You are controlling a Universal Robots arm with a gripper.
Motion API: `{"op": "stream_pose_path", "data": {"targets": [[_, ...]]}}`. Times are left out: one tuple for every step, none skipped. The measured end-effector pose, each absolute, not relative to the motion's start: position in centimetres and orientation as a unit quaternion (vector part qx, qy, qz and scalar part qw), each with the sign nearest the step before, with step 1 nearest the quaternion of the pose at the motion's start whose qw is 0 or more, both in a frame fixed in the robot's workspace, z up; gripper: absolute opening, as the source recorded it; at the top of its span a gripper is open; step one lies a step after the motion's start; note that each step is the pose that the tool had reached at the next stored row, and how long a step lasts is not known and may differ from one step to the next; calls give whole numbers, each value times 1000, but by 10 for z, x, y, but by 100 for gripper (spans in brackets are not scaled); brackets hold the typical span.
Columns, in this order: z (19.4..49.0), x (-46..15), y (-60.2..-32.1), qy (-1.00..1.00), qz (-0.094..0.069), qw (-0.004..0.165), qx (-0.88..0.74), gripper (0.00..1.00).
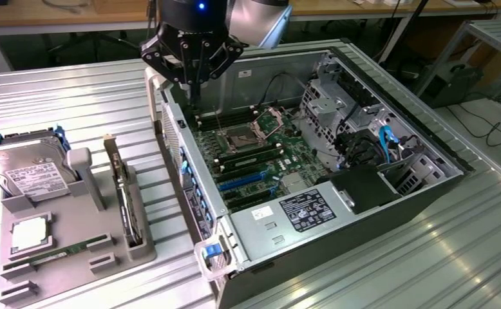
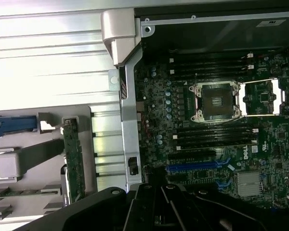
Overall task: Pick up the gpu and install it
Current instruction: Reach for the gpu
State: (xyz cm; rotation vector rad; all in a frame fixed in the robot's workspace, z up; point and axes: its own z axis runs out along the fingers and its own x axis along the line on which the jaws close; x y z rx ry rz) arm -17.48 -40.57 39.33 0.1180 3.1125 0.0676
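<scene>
The gpu [image 1: 123, 196] stands on edge in a slot of the grey holder [image 1: 78, 264] at the exterior view's left, its pale bracket end pointing away. In the wrist view the gpu [image 2: 73, 161] shows as a thin green strip beside the case wall. My gripper [image 1: 194, 95] hangs above the far corner of the open computer case [image 1: 319, 248], well apart from the gpu. Its dark fingers are shut together with nothing between them. The gripper [image 2: 159, 204] is a dark mass at the picture's edge over the motherboard [image 2: 207, 144].
The holder also carries a silver hard drive [image 1: 27, 170], a CPU chip [image 1: 29, 233] and a narrow RAM stick [image 1: 57, 252]. Inside the case lie the open CPU socket [image 2: 216, 101], blue expansion slots [image 1: 242, 181], power supply [image 1: 306, 209] and drive cages [image 1: 345, 96].
</scene>
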Motion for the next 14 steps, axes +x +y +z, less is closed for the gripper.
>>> {"op": "stream_pose_path", "data": {"targets": [[393, -175, -406, 999, 22, 13, 38, 11], [393, -176, -406, 999, 22, 13, 38, 11], [393, -177, -406, 999, 22, 13, 38, 11], [393, -178, -406, 999, 22, 13, 38, 11], [393, -178, -407, 999, 22, 13, 38, 11], [393, -178, -407, 999, 22, 13, 38, 11], [393, -179, -407, 999, 22, 13, 38, 11], [393, -179, -407, 999, 22, 13, 38, 11], [393, -180, -407, 999, 22, 13, 38, 11], [393, -180, -407, 999, 22, 13, 38, 11], [393, -180, -407, 999, 22, 13, 38, 11], [393, -181, -408, 999, 22, 13, 38, 11], [393, -181, -408, 999, 22, 13, 38, 11], [393, -182, -408, 999, 22, 13, 38, 11]]}}
